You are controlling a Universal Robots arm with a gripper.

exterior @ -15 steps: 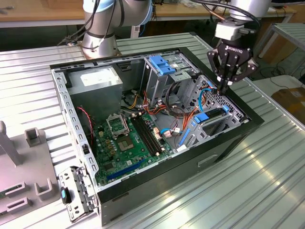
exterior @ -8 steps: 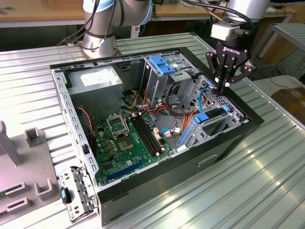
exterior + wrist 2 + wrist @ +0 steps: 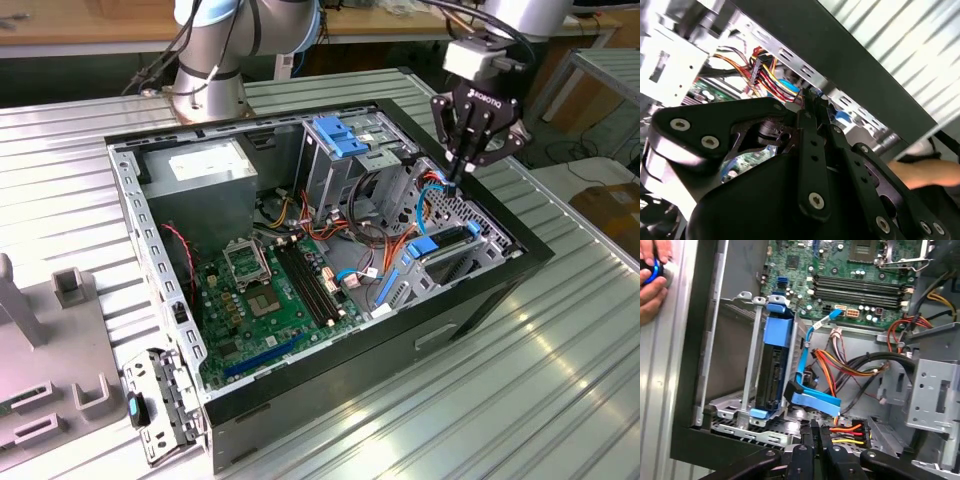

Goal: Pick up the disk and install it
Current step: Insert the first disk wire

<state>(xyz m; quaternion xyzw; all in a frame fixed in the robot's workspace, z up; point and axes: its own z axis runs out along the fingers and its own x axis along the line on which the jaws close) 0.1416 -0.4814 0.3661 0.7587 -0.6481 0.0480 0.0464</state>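
The disk (image 3: 773, 371) sits on edge in the metal bay at the case's corner, its dark side showing between blue rails with tabs at both ends. In the exterior view the disk (image 3: 446, 241) lies low in the bay at the case's right end. My gripper (image 3: 456, 174) hangs just above and behind that bay, fingers drawn together on a cable plug. In the first wrist view the gripper (image 3: 813, 436) is off the disk's end, beside red and yellow wires. The second wrist view has the gripper (image 3: 809, 106) close to the case wall.
A blue flat cable (image 3: 812, 401) loops beside the bay. A blue-handled drive cage (image 3: 340, 135), grey power-supply box (image 3: 205, 165) and green motherboard (image 3: 275, 290) fill the open case. A hand (image 3: 651, 277) rests outside the case wall. A loose metal panel (image 3: 160, 405) lies on the table.
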